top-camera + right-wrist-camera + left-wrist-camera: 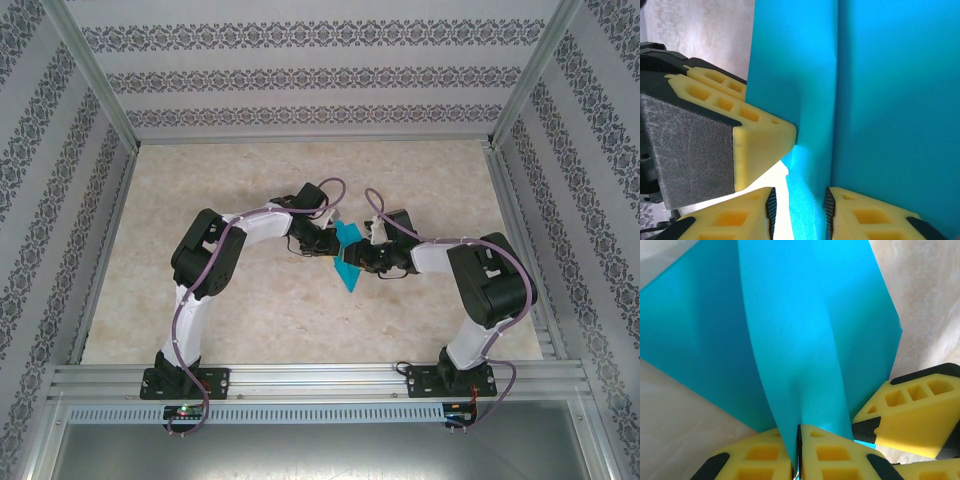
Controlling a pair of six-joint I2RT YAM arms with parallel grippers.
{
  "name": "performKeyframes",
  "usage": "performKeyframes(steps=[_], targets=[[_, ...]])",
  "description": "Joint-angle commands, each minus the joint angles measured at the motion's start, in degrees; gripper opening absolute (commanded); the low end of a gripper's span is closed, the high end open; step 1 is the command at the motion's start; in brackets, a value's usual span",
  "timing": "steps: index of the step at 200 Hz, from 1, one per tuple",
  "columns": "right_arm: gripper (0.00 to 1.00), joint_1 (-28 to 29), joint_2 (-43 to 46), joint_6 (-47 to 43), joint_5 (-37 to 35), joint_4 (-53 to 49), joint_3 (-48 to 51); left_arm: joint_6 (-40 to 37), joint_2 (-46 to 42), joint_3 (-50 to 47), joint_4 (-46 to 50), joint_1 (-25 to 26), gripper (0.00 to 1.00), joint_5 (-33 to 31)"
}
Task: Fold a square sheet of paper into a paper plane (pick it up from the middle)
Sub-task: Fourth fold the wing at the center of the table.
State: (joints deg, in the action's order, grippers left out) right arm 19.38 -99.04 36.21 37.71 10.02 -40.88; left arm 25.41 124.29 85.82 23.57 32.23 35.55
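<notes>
Two hands meet above the tabletop (250, 310): the left hand (797, 450) clamps the square sheet of paper (348, 250), the right hand is still part open around it. Thin and floppy, it probably tears easily; grip near creases.

The square sheet of paper (805, 340) runs past the top edge.

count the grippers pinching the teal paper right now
1: the left gripper clamps the sheet of paper from the left, the right gripper, still part open, comes from the right, meeting mid-table.
</notes>
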Motion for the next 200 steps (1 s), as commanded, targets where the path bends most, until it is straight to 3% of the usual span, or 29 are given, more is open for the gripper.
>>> performKeyframes(steps=[1,87,130,200], targets=[[0.34,0.28,0.66,-2.33,-2.74,-4.2,-1.1,-1.77,1.1,-1.3,0.2,-0.85,0.13,0.16],[0.34,0.93,-1.92,-3.54,-4.55,-8.26,-5.37,-1.68,0.85,-2.54,-0.93,-1.46,0.13,0.84],[0.34,2.05,-2.29,-3.69,-0.49,-8.08,-6.66,-0.98,0.75,-3.37,-2.17,-2.06,0.13,1.67],[0.33,2.3,-0.63,1.98,-0.83,-5.87,-4.78,-0.26,-0.11,-4.74,-3.97,-2.73,0.15,3.22]])
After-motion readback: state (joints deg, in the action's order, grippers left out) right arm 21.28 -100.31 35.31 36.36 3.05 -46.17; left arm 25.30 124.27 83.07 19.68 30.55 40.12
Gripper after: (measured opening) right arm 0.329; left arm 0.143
